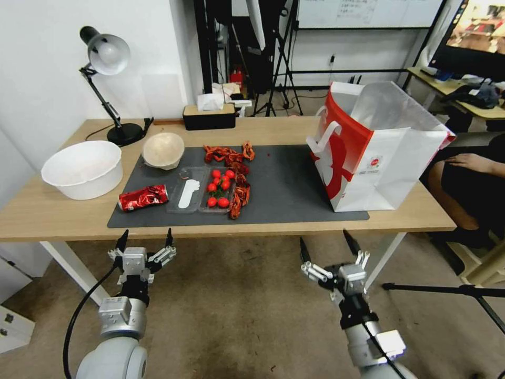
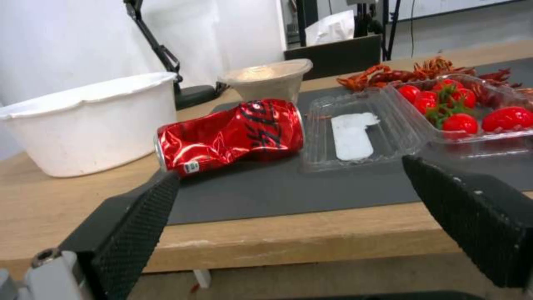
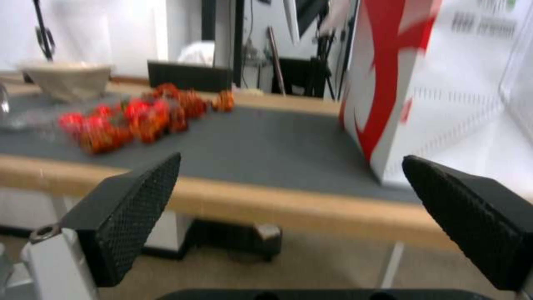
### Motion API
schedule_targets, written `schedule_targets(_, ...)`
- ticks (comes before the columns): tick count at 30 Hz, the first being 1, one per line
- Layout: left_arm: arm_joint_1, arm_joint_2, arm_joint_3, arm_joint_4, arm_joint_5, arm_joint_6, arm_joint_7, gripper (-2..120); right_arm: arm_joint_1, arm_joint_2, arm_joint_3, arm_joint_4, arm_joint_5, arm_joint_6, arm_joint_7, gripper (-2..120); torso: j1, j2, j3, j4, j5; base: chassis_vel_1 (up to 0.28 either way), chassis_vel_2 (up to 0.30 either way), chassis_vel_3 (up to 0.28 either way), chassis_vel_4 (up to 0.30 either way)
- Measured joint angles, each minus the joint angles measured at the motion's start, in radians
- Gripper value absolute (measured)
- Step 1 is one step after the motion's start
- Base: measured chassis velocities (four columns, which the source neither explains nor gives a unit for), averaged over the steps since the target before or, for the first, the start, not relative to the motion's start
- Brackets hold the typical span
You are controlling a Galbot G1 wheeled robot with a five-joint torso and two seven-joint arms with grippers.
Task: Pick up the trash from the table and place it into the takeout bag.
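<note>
Trash lies ahead of the left gripper [image 1: 147, 237], which hangs released and empty in front of the worktop [image 1: 63, 213] edge: a crushed red can [image 1: 143, 197] on the grey mat [image 1: 284, 184]. The right gripper [image 1: 326, 241], also released, faces the red-and-white takeout bag [image 1: 379, 152] standing on the mat's far right.

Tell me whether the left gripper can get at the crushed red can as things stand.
Probably yes. The left gripper hangs open short of the table's near edge, facing the crushed red can, which lies on its side on the mat with nothing between.
</note>
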Motion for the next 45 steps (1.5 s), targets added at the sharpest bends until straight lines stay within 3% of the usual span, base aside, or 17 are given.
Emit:
schedule_targets(11, 0.0, 0.005, 0.0, 0.003, -0.001, -0.001, 0.0, 100, 0.021, 0.01, -0.015, -0.031, 0.005, -0.003, 0.004, 100, 0.0, 0.0, 0.0, 0.0001, 0.0, 0.0, 0.0, 0.0, 0.0)
schedule_targets(19, -0.028, 0.056, -0.004, 0.028, -0.015, -0.002, 0.005, 100, 0.025, 0.011, -0.013, -0.021, 0.006, -0.014, 0.006, 100, 0.0, 0.0, 0.0, 0.0001, 0.0, 0.0, 0.0, 0.0, 0.0)
schedule_targets(22, -0.068, 0.146, -0.021, 0.062, -0.048, 0.002, 0.021, 100, 0.027, 0.008, -0.008, -0.015, 0.006, -0.021, 0.008, 100, 0.0, 0.0, 0.0, 0.0001, -0.0003, 0.0, 0.0, 0.0, 0.0)
schedule_targets(24, -0.075, 0.166, -0.025, 0.067, -0.056, 0.002, 0.026, 100, 0.028, 0.008, -0.007, -0.014, 0.006, -0.022, 0.008, 100, 0.0, 0.0, 0.0, 0.0001, -0.0002, 0.0, 0.0, 0.0, 0.0)
schedule_targets(26, -0.104, 0.254, -0.036, 0.087, -0.097, 0.005, 0.049, 100, 0.033, 0.009, -0.006, -0.01, 0.006, -0.027, 0.008, 100, 0.0, 0.0, 0.0, 0.0001, -0.0003, 0.0, 0.0, 0.0, 0.0)
schedule_targets(27, -0.104, 0.254, -0.036, 0.087, -0.097, 0.005, 0.049, 100, 0.033, 0.009, -0.006, -0.01, 0.006, -0.027, 0.008, 100, 0.0, 0.0, 0.0, 0.0001, -0.0003, 0.0, 0.0, 0.0, 0.0)
schedule_targets(30, -0.153, 0.381, -0.06, 0.131, -0.132, -0.007, 0.118, 100, 0.039, 0.014, -0.006, -0.005, 0.006, -0.034, 0.008, 100, 0.0, 0.0, 0.0, 0.0, -0.0002, 0.0, 0.0, 0.0, 0.0)
schedule_targets(31, -0.153, 0.381, -0.06, 0.131, -0.132, -0.007, 0.118, 100, 0.039, 0.014, -0.006, -0.005, 0.006, -0.034, 0.008, 100, 0.0, 0.0, 0.0, 0.0, -0.0002, 0.0, 0.0, 0.0, 0.0)
schedule_targets(34, -0.209, 0.529, -0.073, 0.183, -0.196, -0.029, 0.226, 100, 0.048, 0.019, -0.008, -0.003, 0.006, -0.04, 0.008, 100, 0.0, 0.0, 0.0, 0.0001, -0.0005, 0.0, 0.0, 0.0, 0.0)
schedule_targets(35, -0.209, 0.529, -0.073, 0.183, -0.196, -0.029, 0.226, 100, 0.048, 0.019, -0.008, -0.003, 0.006, -0.04, 0.008, 100, 0.0, 0.0, 0.0, 0.0001, -0.0005, 0.0, 0.0, 0.0, 0.0)
schedule_targets(37, -0.256, 0.652, -0.069, 0.232, -0.243, -0.049, 0.294, 100, 0.054, 0.022, -0.008, -0.002, 0.006, -0.043, 0.008, 100, 0.0, 0.0, 0.0, -0.0001, 0.0002, 0.0, 0.0, 0.0, 0.0)
schedule_targets(38, -0.256, 0.652, -0.069, 0.232, -0.243, -0.049, 0.294, 100, 0.054, 0.022, -0.008, -0.002, 0.006, -0.043, 0.008, 100, 0.0, 0.0, 0.0, -0.0001, 0.0002, 0.0, 0.0, 0.0, 0.0)
schedule_targets(41, -0.328, 0.799, -0.055, 0.324, -0.298, -0.092, 0.454, 100, 0.061, 0.022, -0.008, 0.001, 0.006, -0.047, 0.008, 100, 0.0, 0.0, 0.0, -0.0002, 0.0002, 0.0, 0.0, 0.0, 0.0)
schedule_targets(42, -0.328, 0.799, -0.055, 0.324, -0.298, -0.092, 0.454, 100, 0.061, 0.022, -0.008, 0.001, 0.006, -0.047, 0.008, 100, 0.0, 0.0, 0.0, -0.0002, 0.0002, 0.0, 0.0, 0.0, 0.0)
schedule_targets(44, -0.36, 0.861, -0.044, 0.382, -0.329, -0.109, 0.565, 100, 0.068, 0.02, -0.008, 0.002, 0.007, -0.048, 0.008, 100, 0.0, 0.0, 0.0, -0.0004, 0.0, 0.0, 0.0, 0.0, 0.0)
schedule_targets(45, -0.36, 0.861, -0.044, 0.382, -0.329, -0.109, 0.565, 100, 0.068, 0.02, -0.008, 0.002, 0.007, -0.048, 0.008, 100, 0.0, 0.0, 0.0, -0.0004, 0.0, 0.0, 0.0, 0.0, 0.0)
